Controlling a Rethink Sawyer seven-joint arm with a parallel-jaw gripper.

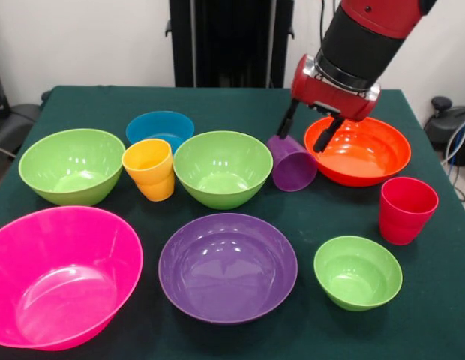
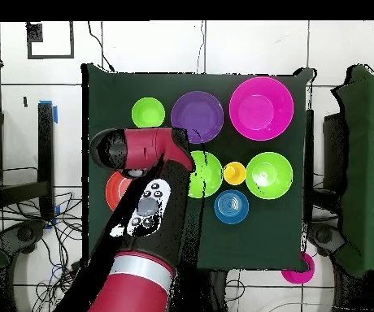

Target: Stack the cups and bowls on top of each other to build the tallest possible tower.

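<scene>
You had a dark green surface [image 1: 240, 101] filling most of the front view, white wall behind it, and the black pedestal [image 1: 231, 41] at top centre. Overhead, the floor [image 2: 141, 45] was pale tile with cables at the left and lower left.

The claw [image 1: 307, 127] sat at upper right of the front view, fingers spread. One finger [image 1: 287, 120] was at the base of the purple cup [image 1: 292, 163], the other [image 1: 328, 135] over the orange-red bowl [image 1: 360, 154]. You couldn't tell whether that finger touched the cup; the claw held nothing. The purple cup was tilted, its base towards the claw, just left of the orange-red bowl.

Nothing was stacked; every piece stood singly on the surface.
- yellow-orange cup [image 1: 150, 169]: centre left, between two big lime green bowls [image 1: 71, 165] [image 1: 223, 169]
- blue bowl [image 1: 160, 129]: behind that cup, partly hidden by it
- red cup [image 1: 407, 210]: right edge, upright
- small lime green bowl [image 1: 358, 271]: lower right
- wide purple bowl [image 1: 228, 266]: bottom centre
- hot pink bowl [image 1: 60, 274]: lower left, cut off by the frame edge

Overhead, the arm [image 2: 145, 211] covered the purple cup, the red cup and most of the orange-red bowl [image 2: 111, 191]. A pink round object [image 2: 298, 270] lay off the surface at lower right, too partial to identify.
</scene>
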